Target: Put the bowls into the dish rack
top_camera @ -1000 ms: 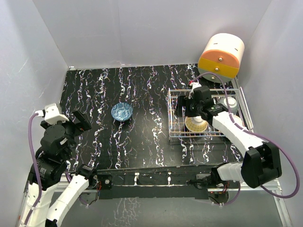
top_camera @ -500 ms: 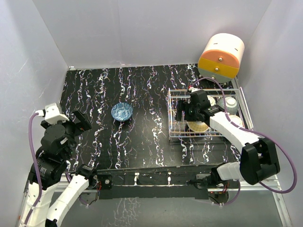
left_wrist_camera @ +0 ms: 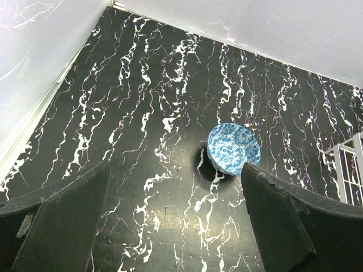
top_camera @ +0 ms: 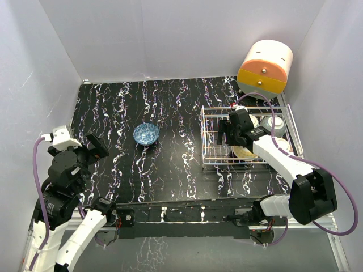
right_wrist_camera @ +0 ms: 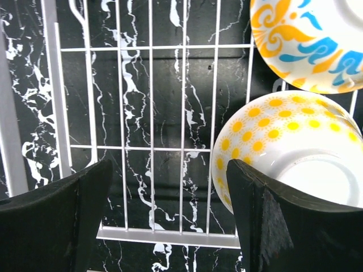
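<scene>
A blue-patterned bowl [top_camera: 146, 134] [left_wrist_camera: 233, 148] stands alone on the black marbled table, ahead of my left gripper [top_camera: 94, 148] [left_wrist_camera: 176, 221], which is open and holds nothing. The silver wire dish rack [top_camera: 209, 152] [right_wrist_camera: 150, 147] sits at the right. In it lie an upturned white bowl with yellow dots [top_camera: 245, 152] [right_wrist_camera: 283, 141], a bowl with orange and blue flowers [right_wrist_camera: 312, 45] and a grey bowl [top_camera: 276, 123]. My right gripper [top_camera: 226, 136] [right_wrist_camera: 170, 215] hangs open over the rack's left part, its right finger just beside the yellow-dotted bowl, nothing between the fingers.
A round cream, orange and yellow drawer unit [top_camera: 265, 67] stands behind the rack at the back right. White walls close in the table on the left, back and right. The rack's near rail [right_wrist_camera: 170, 237] runs just under my right fingers.
The right gripper has moved down and right, staying close to the yellow-dotted bowl, and opened slightly; the bowl now rests in the rack, a little further right. The left arm has barely shifted.
</scene>
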`<state>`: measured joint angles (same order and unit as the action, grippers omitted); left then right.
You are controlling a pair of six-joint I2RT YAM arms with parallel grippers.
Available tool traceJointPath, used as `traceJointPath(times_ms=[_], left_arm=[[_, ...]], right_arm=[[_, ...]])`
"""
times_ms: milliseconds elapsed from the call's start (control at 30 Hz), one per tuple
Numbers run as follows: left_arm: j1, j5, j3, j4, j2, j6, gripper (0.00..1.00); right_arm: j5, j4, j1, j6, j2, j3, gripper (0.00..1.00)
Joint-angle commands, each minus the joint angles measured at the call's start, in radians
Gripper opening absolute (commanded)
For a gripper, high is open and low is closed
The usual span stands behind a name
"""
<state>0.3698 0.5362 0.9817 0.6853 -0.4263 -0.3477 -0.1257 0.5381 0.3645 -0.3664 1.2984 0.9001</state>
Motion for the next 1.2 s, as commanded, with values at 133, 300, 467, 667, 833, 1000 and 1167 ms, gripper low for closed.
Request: traceJointPath(times_ms=[133, 300, 467, 667, 833, 1000, 1167], left_arm=[[0.005, 0.022, 0.0, 0.016, 0.016, 0.016, 0.97], [0.004, 0.02, 0.0, 0.013, 0.013, 0.015, 0.97], [0.004, 0.014, -0.003, 0.001, 0.004, 0.013, 0.97], [0.004, 0.004, 0.004, -0.015, -0.02, 0.01, 0.97], [0.004, 0.002, 0.032, -0.011, -0.023, 0.004, 0.97], [0.004, -0.001, 0.082, 0.004, -0.023, -0.004, 0.97], [0.004, 0.017, 0.128, 0.033, -0.02, -0.002, 0.97]], right_arm=[[-0.091, 0.014, -0.016, -0.007, -0.006, -0.016, 0.86], [-0.099, 0.01, -0.019, -0.007, -0.039, -0.011, 0.86], [0.094, -0.044, -0.017, 0.045, -0.095, 0.008, 0.88], [0.187, -0.082, 0.033, 0.053, -0.132, 0.089, 0.88], [0.189, -0.141, 0.156, 0.054, -0.101, 0.175, 0.88], [0.18, -0.22, 0.348, 0.082, 0.058, 0.331, 0.87], [0.188, -0.201, 0.474, 0.176, 0.343, 0.588, 0.87]])
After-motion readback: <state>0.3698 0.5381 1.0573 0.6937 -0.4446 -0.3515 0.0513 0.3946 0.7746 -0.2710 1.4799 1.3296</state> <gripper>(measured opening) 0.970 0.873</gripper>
